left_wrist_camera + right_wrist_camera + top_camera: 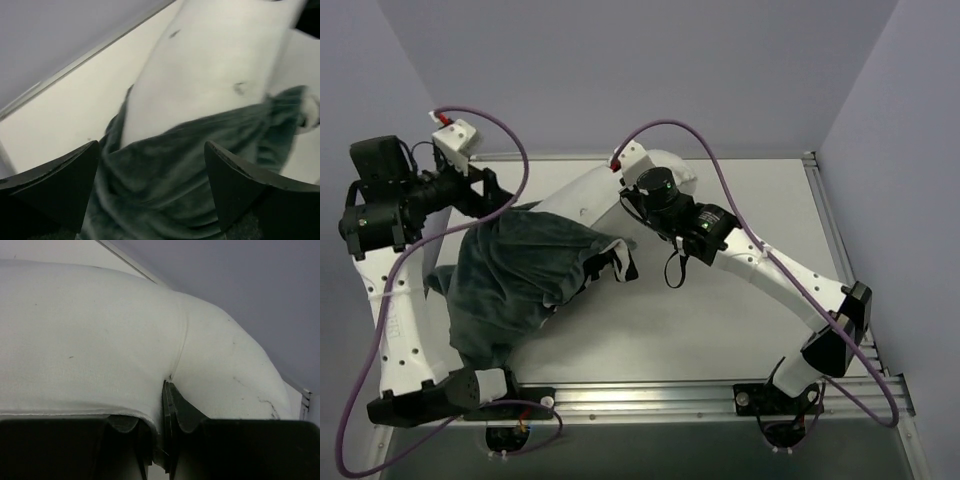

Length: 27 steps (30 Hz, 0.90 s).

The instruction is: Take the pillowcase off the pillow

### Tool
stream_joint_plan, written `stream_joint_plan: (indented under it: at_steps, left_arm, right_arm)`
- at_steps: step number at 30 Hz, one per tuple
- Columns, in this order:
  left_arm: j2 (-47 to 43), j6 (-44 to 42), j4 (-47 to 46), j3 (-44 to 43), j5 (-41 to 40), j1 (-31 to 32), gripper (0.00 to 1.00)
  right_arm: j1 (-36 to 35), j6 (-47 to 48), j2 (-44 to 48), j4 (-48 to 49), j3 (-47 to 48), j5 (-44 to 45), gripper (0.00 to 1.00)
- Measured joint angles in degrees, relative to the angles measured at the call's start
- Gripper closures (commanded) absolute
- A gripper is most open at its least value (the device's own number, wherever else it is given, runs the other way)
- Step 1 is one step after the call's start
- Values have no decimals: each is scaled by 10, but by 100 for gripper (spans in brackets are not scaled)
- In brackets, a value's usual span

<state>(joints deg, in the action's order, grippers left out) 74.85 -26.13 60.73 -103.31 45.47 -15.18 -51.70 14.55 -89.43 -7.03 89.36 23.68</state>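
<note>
The pillowcase [520, 270] lies bunched on the left half of the table with its dark grey face up. A zebra-striped bit [620, 262] shows at its right edge. The white pillow [582, 195] sticks out of it toward the back right. My left gripper [492, 197] hovers open over the grey pillowcase [170, 180], its fingers [60, 185] spread wide with nothing between them. The pillow [210, 65] lies bare beyond the cloth. My right gripper [167, 385] is shut on a pinch of the pillow [100, 330] at its far end [628, 192].
The white table [720, 320] extends to the right of the pillow. A metal rail [650, 400] runs along the near edge. Grey walls stand behind and at both sides. Purple cables [520, 150] loop above both arms.
</note>
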Motion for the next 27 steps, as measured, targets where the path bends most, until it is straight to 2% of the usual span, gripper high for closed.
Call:
stream_joint_plan:
  at_steps: [2, 5, 7, 14, 21, 23, 24, 25, 26, 27]
  left_arm:
    - [-27, 14, -10, 17, -4, 63, 6]
    - [-59, 17, -13, 75, -52, 207, 6]
    - [-67, 15, -5, 110, -81, 261, 6]
    - [-82, -23, -12, 202, -236, 355, 6]
    - [-55, -69, -81, 271, -430, 426, 7]
    - [-39, -76, -104, 275, -471, 429, 38]
    - [-33, -79, -113, 276, -487, 429, 71]
    - [-29, -81, -118, 277, -501, 429, 88]
    - [-28, -85, -122, 277, -510, 428, 98]
    - [-30, -88, -123, 278, -515, 428, 98]
  right_arm:
    - [13, -35, -9, -16, 1, -13, 100]
    - [31, -86, -24, -36, 3, -33, 100]
    - [45, -118, -32, -47, 3, -53, 100]
    - [81, -196, -34, -63, 5, -113, 100]
    - [91, -238, -34, -69, 9, -167, 100]
    - [94, -243, -34, -70, 9, -187, 100]
    - [96, -245, -34, -70, 9, -197, 100]
    - [98, -243, -33, -70, 9, -210, 100]
    - [100, -240, -32, -70, 9, -223, 100]
    - [101, -235, -30, -70, 9, -236, 100]
